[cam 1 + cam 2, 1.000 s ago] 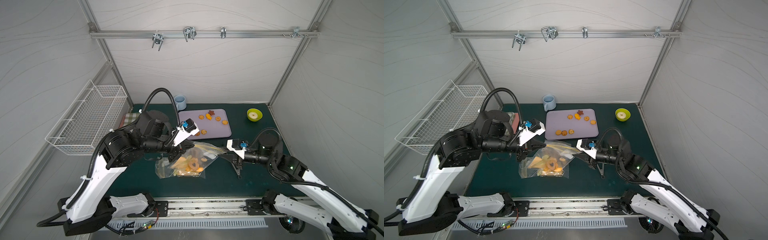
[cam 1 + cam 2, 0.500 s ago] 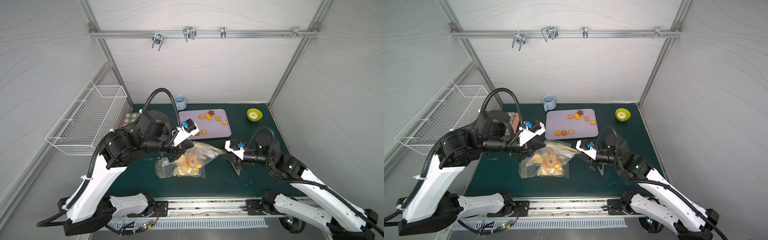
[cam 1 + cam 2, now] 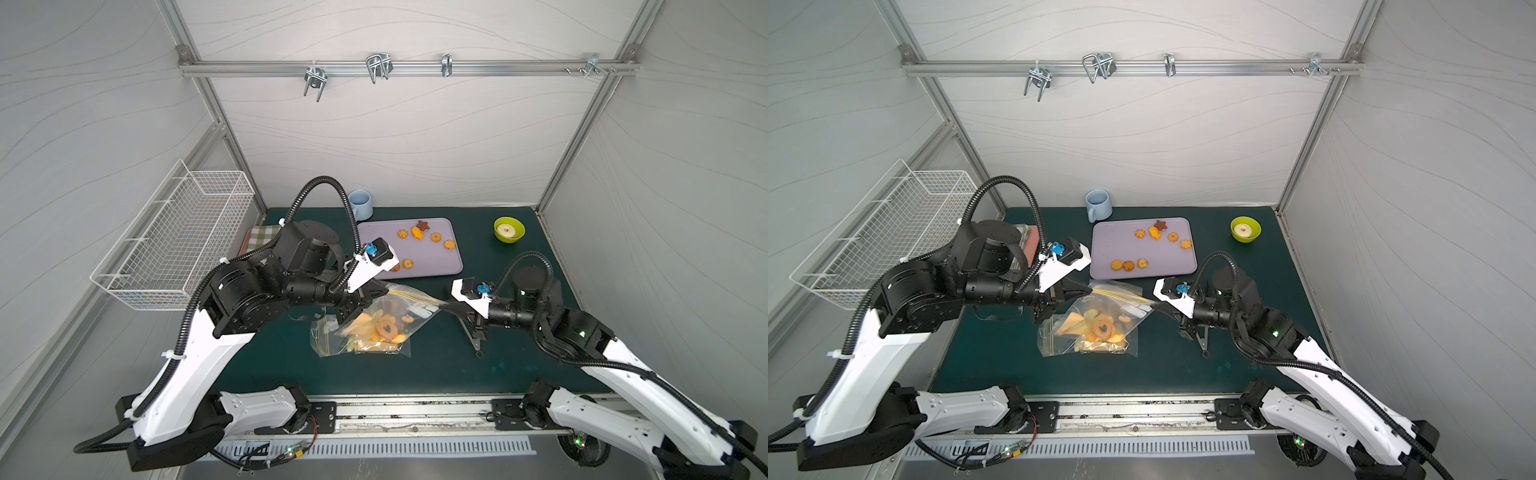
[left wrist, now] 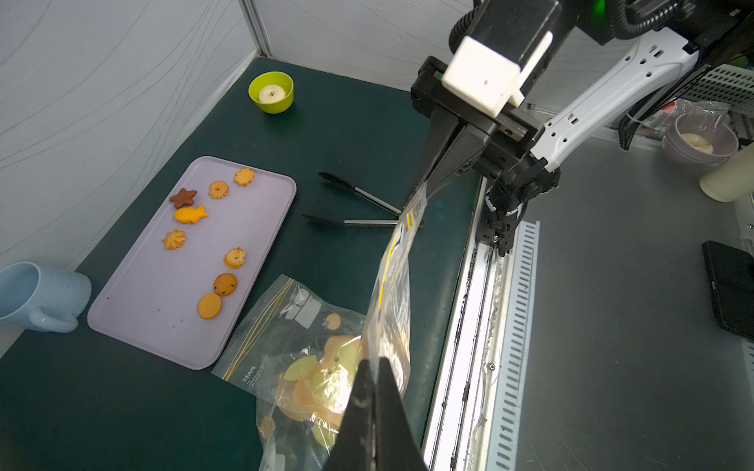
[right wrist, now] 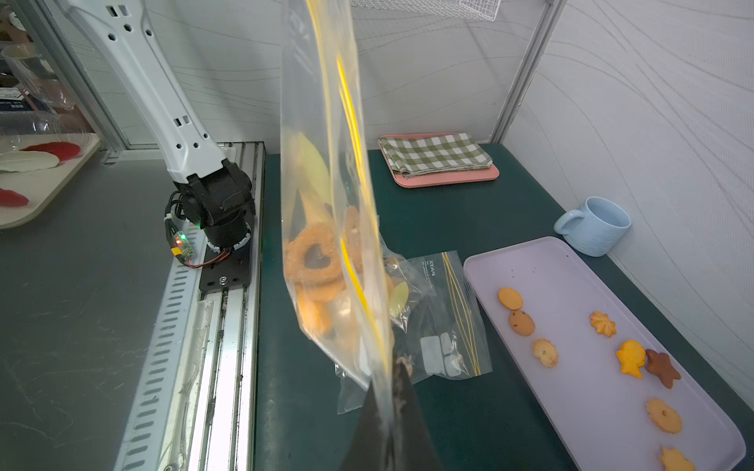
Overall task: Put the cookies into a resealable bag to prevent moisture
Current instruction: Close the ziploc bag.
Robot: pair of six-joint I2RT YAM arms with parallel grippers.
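Several orange-golden cookies (image 3: 417, 234) (image 3: 1154, 232) (image 4: 189, 215) (image 5: 630, 359) and one dark brown star lie on a lavender tray (image 3: 440, 266) (image 3: 1113, 245) (image 4: 155, 285) (image 5: 571, 285). A clear resealable bag (image 3: 390, 316) (image 3: 1100, 320) (image 4: 391, 285) (image 5: 326, 204) with a yellow zip line hangs stretched between both grippers, with orange shapes showing through it. My left gripper (image 3: 1088, 291) (image 4: 373, 361) is shut on its left edge. My right gripper (image 3: 446, 305) (image 3: 1152, 306) (image 4: 424, 189) (image 5: 398, 367) is shut on its right corner.
A second flat bag (image 4: 269, 326) (image 5: 444, 306) lies under the held one. Black tongs (image 3: 476, 336) (image 4: 359, 204) lie below the right gripper. A blue mug (image 3: 360, 204), a green bowl (image 3: 509, 229), a checked cloth (image 5: 436, 157) and a wire basket (image 3: 178, 237) stand around.
My right gripper has shut on the bag's right corner and drawn closer to it. The bag still hangs between the two grippers. The left arm has barely moved.
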